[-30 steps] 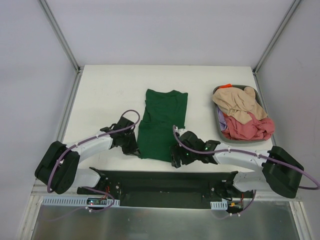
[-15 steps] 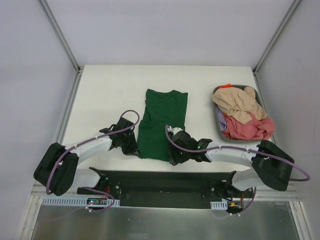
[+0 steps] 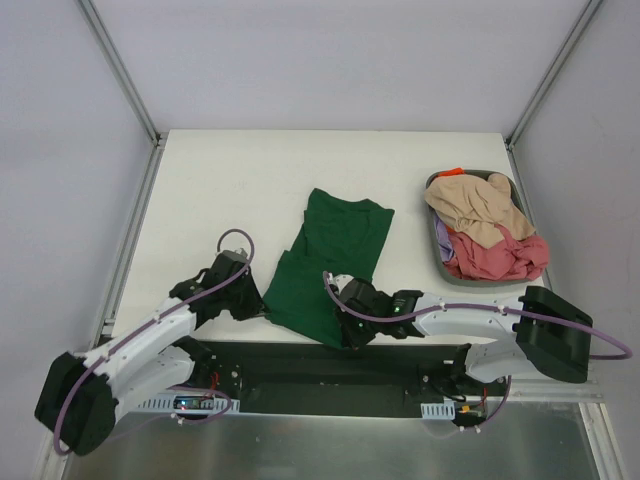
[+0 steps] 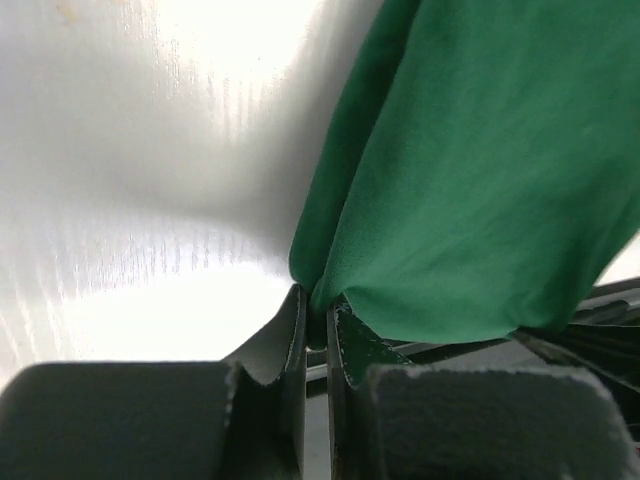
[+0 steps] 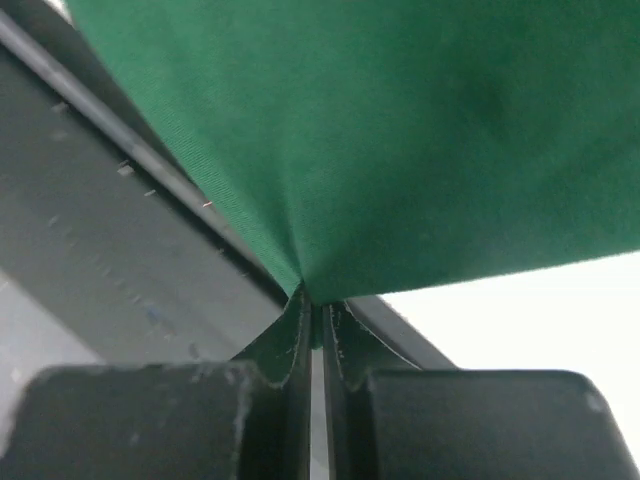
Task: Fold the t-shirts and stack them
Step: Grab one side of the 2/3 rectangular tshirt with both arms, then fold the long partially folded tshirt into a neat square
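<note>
Bin: a grey bin (image 3: 441, 262) is sitting on the white table (image 3: 230, 180), well off to the right of the right gripper (image 3: 346, 334) and farther out from it.
Bin contents: a beige t-shirt (image 3: 478, 210) is lying crumpled on top, and a pink-red t-shirt (image 3: 500, 255) is bulging over the rim on the side nearer the gripper. A purple bit (image 3: 443, 238) is showing at the bin's left wall and an orange bit (image 3: 456, 170) is peeking out at its far rim.
Green t-shirt: the dark green t-shirt (image 3: 335, 250) is lying on the table, its near edge running between the two grippers. The rest is spreading away from them, tilting toward the far right.
Left gripper: the left gripper (image 3: 258, 308) is clenching the shirt's near left corner. In the wrist view the jaws are pressed together on a bunched fold, and the cloth is draping off to that gripper's right.
Right gripper: its jaws are clamped on the shirt's near right corner. In its wrist view the cloth is fanning out just beyond the fingertips, and the dark base plate (image 3: 330, 365) is lying beneath and to the left.
</note>
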You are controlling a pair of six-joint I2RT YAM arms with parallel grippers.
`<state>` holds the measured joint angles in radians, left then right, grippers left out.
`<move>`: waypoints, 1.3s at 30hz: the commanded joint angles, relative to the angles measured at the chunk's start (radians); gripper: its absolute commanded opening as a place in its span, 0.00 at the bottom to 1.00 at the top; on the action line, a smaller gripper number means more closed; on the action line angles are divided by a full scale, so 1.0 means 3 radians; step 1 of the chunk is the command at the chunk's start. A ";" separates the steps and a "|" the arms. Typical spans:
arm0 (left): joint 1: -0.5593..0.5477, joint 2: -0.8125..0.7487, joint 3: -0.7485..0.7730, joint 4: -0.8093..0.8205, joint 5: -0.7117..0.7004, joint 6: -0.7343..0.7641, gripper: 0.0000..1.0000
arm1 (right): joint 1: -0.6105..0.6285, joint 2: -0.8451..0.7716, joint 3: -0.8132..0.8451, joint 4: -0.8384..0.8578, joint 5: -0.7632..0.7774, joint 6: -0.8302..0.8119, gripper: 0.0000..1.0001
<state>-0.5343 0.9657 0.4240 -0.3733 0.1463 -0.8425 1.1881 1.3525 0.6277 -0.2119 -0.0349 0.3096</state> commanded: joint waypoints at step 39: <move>-0.0014 0.0165 0.1771 0.0139 -0.1255 0.0441 0.00 | -0.1449 -0.1175 -0.0006 0.0293 -0.2041 -0.0091 0.01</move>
<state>-0.5430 0.8997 0.8490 -0.4828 -0.1204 -0.7757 0.8272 1.0302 0.6392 -0.0532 -0.5926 0.3103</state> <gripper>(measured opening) 0.033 0.036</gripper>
